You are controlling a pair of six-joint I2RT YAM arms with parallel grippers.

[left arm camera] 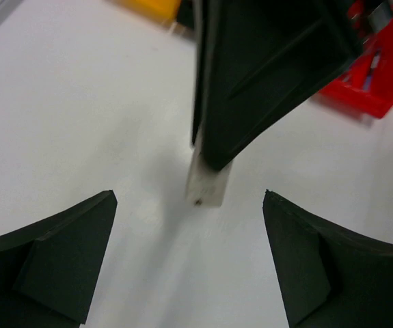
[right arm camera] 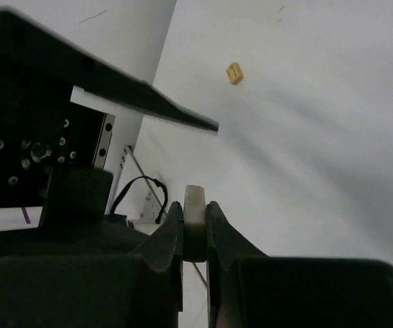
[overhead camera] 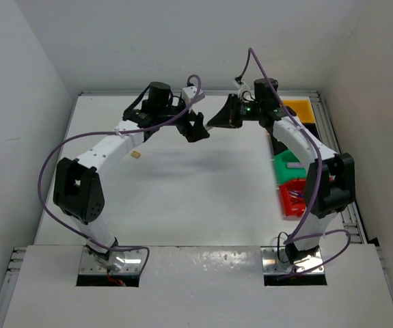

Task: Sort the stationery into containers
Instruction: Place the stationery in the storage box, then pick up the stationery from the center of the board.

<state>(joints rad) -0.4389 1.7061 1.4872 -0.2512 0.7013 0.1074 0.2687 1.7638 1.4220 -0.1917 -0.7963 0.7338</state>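
Over the back middle of the table my two grippers meet tip to tip. My right gripper (overhead camera: 217,120) (right arm camera: 195,208) is shut on a pale white eraser block (right arm camera: 195,220), whose end sticks out past the fingers. In the left wrist view that block (left arm camera: 208,183) hangs from the right gripper's black fingers (left arm camera: 264,75). It sits just ahead of my left gripper (left arm camera: 189,198) (overhead camera: 197,128), which is open and touches nothing. A small tan eraser (overhead camera: 136,156) (right arm camera: 235,73) lies alone on the table at the left. The containers line the right edge: yellow (overhead camera: 299,108), black (overhead camera: 310,127), green (overhead camera: 288,167), red (overhead camera: 293,198).
The right arm crosses over the green and black bins and hides part of them. The red bin (left arm camera: 381,68) holds a few pens. A metal rail (overhead camera: 333,137) runs along the table's right edge, and white walls close in the back and both sides.
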